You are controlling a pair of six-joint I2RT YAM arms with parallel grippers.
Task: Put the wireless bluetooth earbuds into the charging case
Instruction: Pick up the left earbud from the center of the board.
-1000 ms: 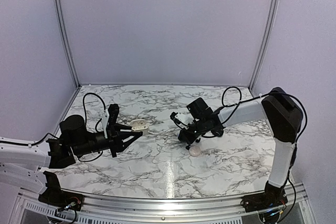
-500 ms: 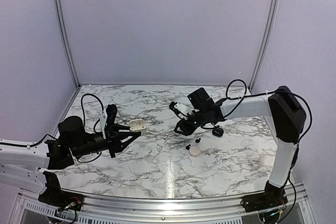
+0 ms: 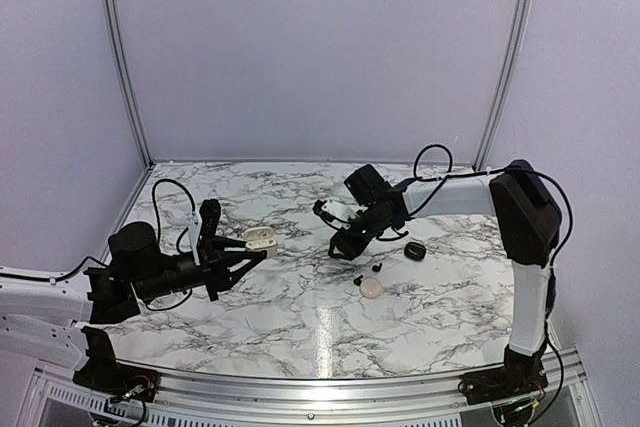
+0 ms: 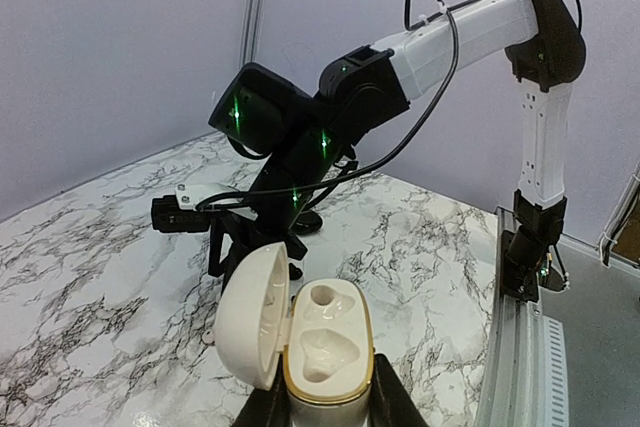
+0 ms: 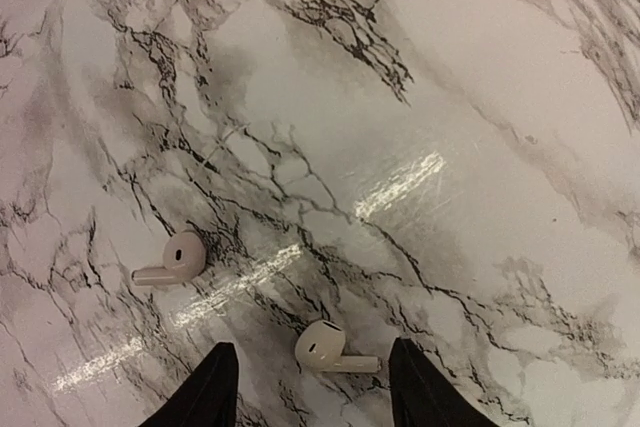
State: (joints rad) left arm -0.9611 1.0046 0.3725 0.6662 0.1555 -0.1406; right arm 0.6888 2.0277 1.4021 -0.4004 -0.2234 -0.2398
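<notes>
- Two white stemmed plastic earbuds (image 5: 330,347) lay loose on the grey-veined white marble table top (image 5: 470,97). One rested between the right gripper (image 5: 312,387) fingertips, and the other (image 5: 170,260) lay apart from it, towards the left of that view.
- Only the right wrist view showed these white buds. From the top camera the right gripper's own body covered that patch of marble.
- The right gripper's jaws stood apart and released. Its black fingertips (image 5: 205,392) flanked the nearer bud without pressing on it.
- The white pebble-shaped plastic charging case (image 4: 320,342) was off the table, clenched at its base by the left gripper (image 4: 325,407), well apart from the buds.
- The left wrist view showed the case's lid swung open to the side and both moulded wells bare. The top view showed the case only as a small pale shape at the fingertips.
- The left wrist view also showed the right arm bent low over the marble beyond the case.
- Only the top view showed two tiny black earbuds (image 3: 358,280) close together, touching or just beside a round white pebble-like case (image 3: 371,289).
- A black oval case (image 3: 415,250) lay near them, under the right arm.
</notes>
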